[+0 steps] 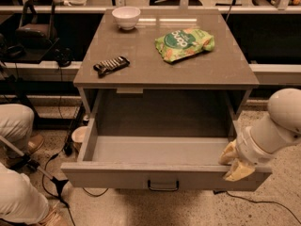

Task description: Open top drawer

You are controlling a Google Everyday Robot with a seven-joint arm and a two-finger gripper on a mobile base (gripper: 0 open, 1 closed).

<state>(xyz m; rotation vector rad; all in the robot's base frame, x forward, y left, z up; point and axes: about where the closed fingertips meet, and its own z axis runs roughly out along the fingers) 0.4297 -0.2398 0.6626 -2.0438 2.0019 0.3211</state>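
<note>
The top drawer of the grey cabinet is pulled far out, showing its deep grey inside with nothing in it. Its flat front carries a small black loop handle at the bottom middle. My gripper sits at the right end of the drawer's front edge, its pale yellow fingers lying over the rim. The white arm runs up and to the right from it.
On the cabinet top lie a white bowl, a green chip bag and a dark snack bar. A person's legs and a cane are at the lower left. Cables lie on the floor around the cabinet.
</note>
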